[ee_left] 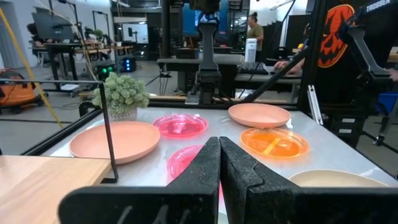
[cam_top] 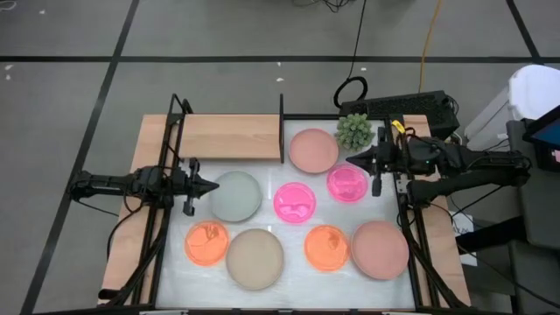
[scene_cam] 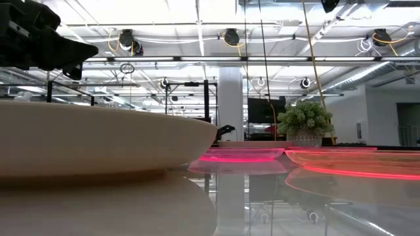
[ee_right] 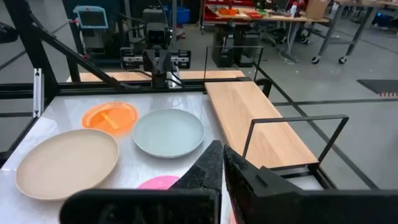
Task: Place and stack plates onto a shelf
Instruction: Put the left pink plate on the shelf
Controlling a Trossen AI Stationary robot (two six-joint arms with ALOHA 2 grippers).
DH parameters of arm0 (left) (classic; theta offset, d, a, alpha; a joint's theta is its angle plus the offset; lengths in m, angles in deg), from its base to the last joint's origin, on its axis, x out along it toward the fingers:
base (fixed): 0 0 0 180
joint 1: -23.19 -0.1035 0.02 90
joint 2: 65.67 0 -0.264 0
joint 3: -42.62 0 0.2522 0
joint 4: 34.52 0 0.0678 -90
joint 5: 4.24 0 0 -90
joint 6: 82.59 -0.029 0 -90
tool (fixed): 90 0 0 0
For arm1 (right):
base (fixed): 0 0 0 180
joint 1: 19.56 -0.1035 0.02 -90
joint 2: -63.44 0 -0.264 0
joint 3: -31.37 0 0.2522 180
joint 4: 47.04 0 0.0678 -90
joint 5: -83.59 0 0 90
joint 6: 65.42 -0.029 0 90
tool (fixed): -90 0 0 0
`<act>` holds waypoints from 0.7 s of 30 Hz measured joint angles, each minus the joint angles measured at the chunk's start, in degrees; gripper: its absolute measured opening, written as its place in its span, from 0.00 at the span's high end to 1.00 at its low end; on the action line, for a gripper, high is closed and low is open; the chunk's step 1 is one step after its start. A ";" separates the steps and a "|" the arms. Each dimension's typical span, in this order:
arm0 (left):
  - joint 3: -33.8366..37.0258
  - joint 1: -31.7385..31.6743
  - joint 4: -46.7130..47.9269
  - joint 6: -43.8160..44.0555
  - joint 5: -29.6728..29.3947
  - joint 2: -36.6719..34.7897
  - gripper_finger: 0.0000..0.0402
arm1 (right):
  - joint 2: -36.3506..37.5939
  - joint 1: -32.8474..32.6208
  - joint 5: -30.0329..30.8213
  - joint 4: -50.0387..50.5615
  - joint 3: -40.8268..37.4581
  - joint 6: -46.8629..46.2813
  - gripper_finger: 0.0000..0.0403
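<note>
The bench (cam_top: 289,293) carries eight plates and, in the upper left of the high view, the empty shelf (cam_top: 229,136). The big matte plates look stiff, light and shallow: pale pink ones at upper centre (cam_top: 313,150) and lower right (cam_top: 380,249), beige (cam_top: 255,259) at lower centre, grey-green (cam_top: 235,195) just beside the left gripper (cam_top: 211,186). Their low rims offer the only purchase, so I judge an edge pinch best. The small neon pink (cam_top: 296,202) and orange (cam_top: 326,248) plates look thin, slick and likely to slide. The right gripper (cam_top: 354,160) hovers by the plant (cam_top: 353,130). Both sets of jaws are clenched on nothing.
</note>
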 joint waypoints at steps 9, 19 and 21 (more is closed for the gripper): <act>-2.45 0.00 -0.37 -0.68 -0.04 0.39 0.99 | -2.04 0.00 -0.26 0.11 0.00 -2.91 1.00; -18.70 0.00 10.93 -1.87 -0.11 10.16 0.99 | -2.37 0.00 -0.29 0.11 0.00 -2.91 1.00; -23.06 0.00 14.15 -1.64 -0.09 13.23 0.99 | -2.37 0.00 -0.31 0.11 0.00 -2.93 1.00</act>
